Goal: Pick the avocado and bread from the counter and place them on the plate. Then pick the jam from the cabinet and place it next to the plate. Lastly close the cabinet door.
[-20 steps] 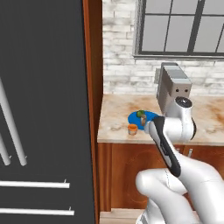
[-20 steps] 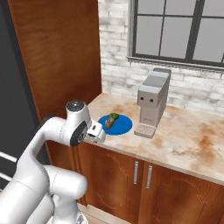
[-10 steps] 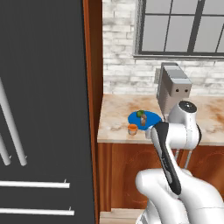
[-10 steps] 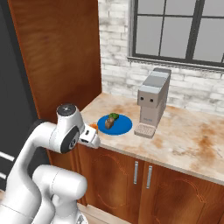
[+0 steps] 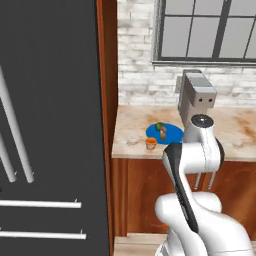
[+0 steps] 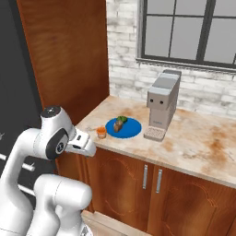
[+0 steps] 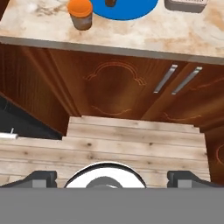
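The gripper (image 7: pixel 111 177) stood wide open and empty, below the counter (image 6: pixel 193 147) edge, facing the lower doors. The avocado (image 5: pixel 159 125) and bread (image 5: pixel 163 133) sat on the plate (image 5: pixel 173 133). The jam (image 5: pixel 150 143), an orange-lidded jar, stood on the counter just beside the plate's left rim

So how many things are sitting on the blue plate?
2: the green avocado toward the plate's back, and the brown bread just in front of it. The orange-lidded jar stands off the plate, beside its left edge.
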